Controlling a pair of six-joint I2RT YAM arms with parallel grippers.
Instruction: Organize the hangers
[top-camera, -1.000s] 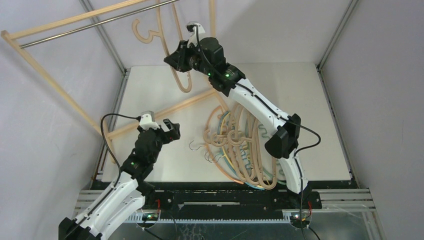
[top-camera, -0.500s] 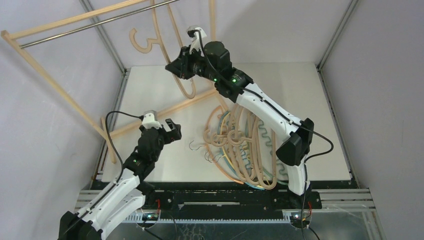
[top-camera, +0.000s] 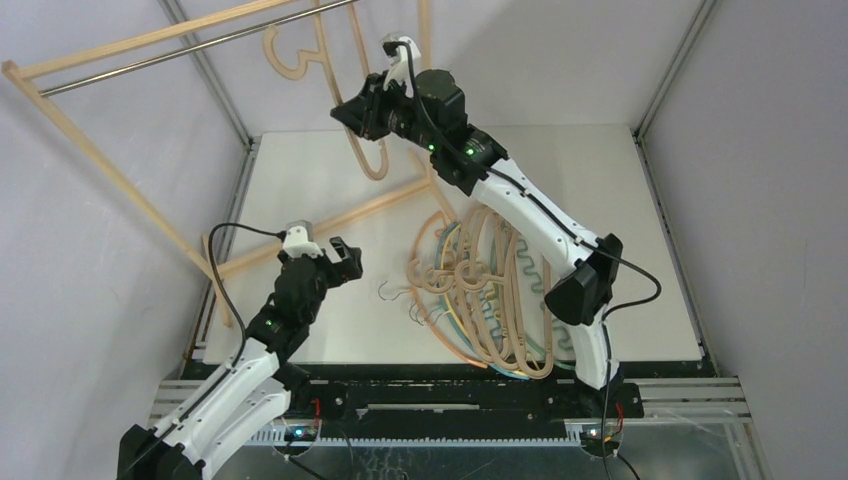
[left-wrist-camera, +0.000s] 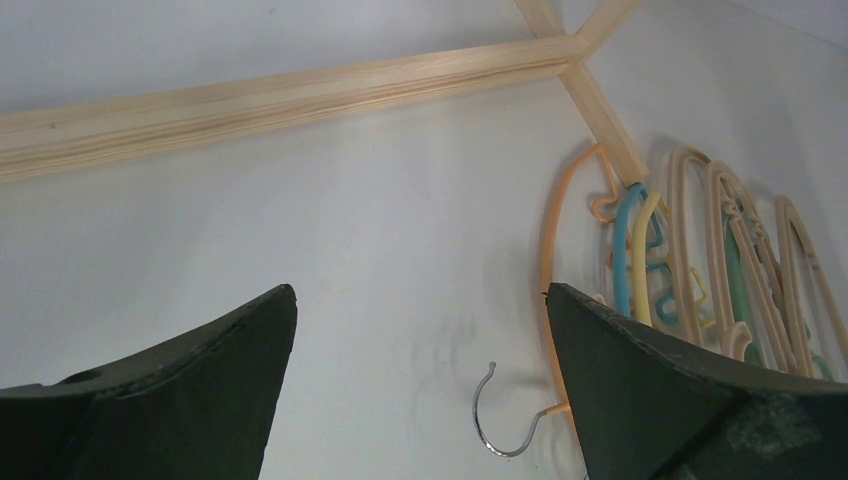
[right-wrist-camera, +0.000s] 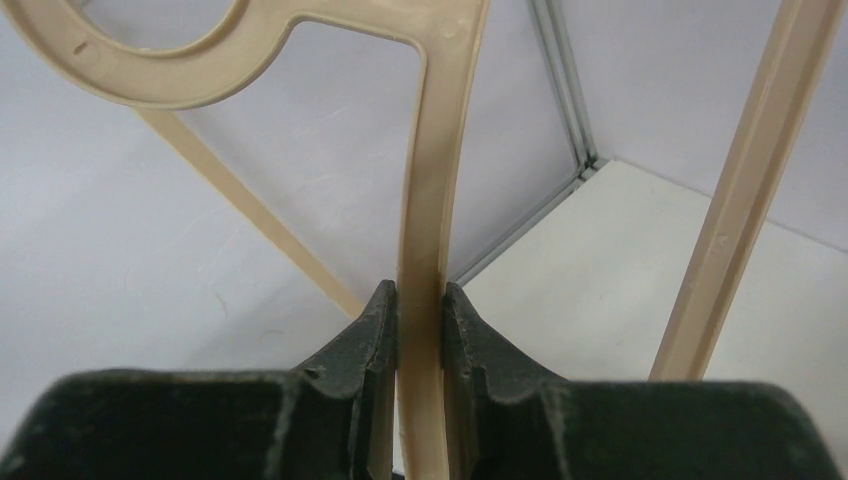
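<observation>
Hanging one hanger on the rail is judged to be the step in hand. A light-wood hanger (top-camera: 372, 168) is pinched by the right gripper (top-camera: 365, 115) on one of its thin arms. In the right wrist view this arm is seen clamped between the two fingers (right-wrist-camera: 372, 330), which stand narrow around it. The hanger is held high, at about 11 o'clock of the table (top-camera: 620, 220), with its curved top near the metal rail (top-camera: 200, 45) of the rack frame (top-camera: 100, 165). Whether the rail is touched cannot be told.

The pile of hangers (top-camera: 490, 290), wooden and coloured ones mixed, is lying on the table toward 5 o'clock from the centre. The left gripper (top-camera: 340, 258) is spread wide and nothing is held in it. It hangs over the table at about 8 o'clock, and one metal hook (left-wrist-camera: 500, 425) of the pile is seen just beside one finger.

To do the step well, the curved top should be brought above the rail first and then lowered, so that the weight is taken by the rail before the fingers are opened. The grip is far from the top, so a swing may be expected and a slow move is advised. The rack should not be pushed.
</observation>
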